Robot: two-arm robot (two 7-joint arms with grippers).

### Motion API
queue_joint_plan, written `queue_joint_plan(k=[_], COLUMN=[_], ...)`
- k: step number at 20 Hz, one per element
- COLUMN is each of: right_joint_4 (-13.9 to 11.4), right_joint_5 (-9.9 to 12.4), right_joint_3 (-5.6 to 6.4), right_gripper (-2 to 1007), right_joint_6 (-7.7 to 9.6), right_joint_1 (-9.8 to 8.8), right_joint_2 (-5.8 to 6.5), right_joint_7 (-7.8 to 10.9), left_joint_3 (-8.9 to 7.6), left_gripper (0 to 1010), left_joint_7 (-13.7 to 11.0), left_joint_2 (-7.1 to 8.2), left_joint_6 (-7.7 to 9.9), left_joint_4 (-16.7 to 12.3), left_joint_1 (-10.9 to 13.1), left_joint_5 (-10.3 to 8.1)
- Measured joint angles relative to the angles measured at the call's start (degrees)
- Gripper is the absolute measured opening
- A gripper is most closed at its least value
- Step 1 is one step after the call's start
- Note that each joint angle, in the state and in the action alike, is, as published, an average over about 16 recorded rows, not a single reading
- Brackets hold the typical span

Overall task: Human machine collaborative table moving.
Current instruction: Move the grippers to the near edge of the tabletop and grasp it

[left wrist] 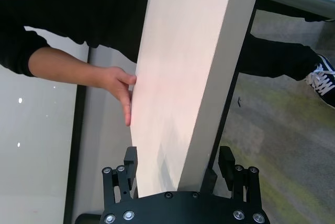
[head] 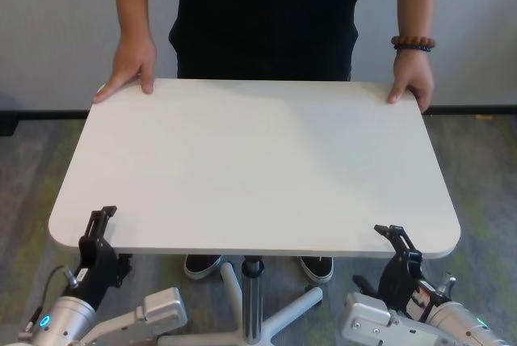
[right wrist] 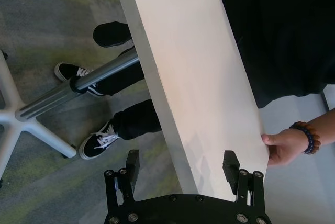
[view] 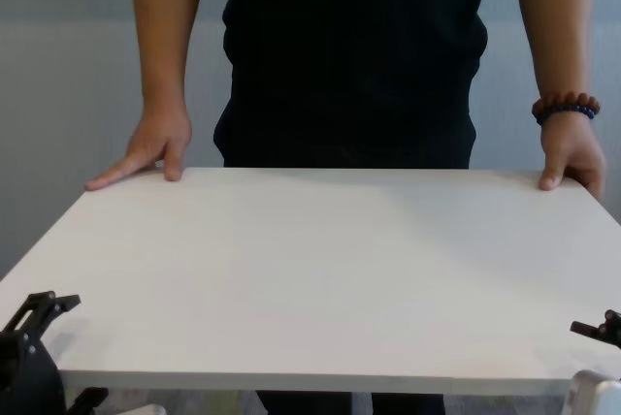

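The white table (head: pixel 258 160) stands on a grey pole (head: pixel 253 297) between me and the human (head: pixel 266 14). The human in a black T-shirt rests both hands on the far corners, one hand (head: pixel 129 67) on the view's left, the other (head: pixel 410 79) with a bead bracelet (head: pixel 414 42) on the right. My left gripper (head: pixel 97 233) is at the near left edge, open, with its jaws above and below the tabletop (left wrist: pixel 178 77). My right gripper (head: pixel 396 242) is at the near right corner, open, straddling the tabletop edge (right wrist: pixel 188 77) the same way.
The table's white star base (head: pixel 283 314) spreads over grey-green carpet under the near edge. The human's black sneakers (head: pixel 202 265) stand by the pole. A pale wall is behind the human. Both gripper tips also show in the chest view at the left (view: pixel 29 323) and right (view: pixel 597 328).
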Motion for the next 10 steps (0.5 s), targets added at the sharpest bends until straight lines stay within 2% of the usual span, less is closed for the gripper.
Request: queue_joint_plan(k=[10], right_joint_4=[0.7], right_joint_5=[-1.5], right_joint_3=[0.71], right_gripper=[1001], right_joint_6=[0.0], right_joint_1=[-0.05], right_joint_2=[-1.17], right_joint_7=[0.8], left_joint_3=[-1.66], left_gripper=[1003], left_joint_7=[-0.4], left_joint_2=[-1.17], left_joint_6=[-0.3], left_joint_4=[0.2], left_joint_1=[0.2], left_joint_5=[0.36])
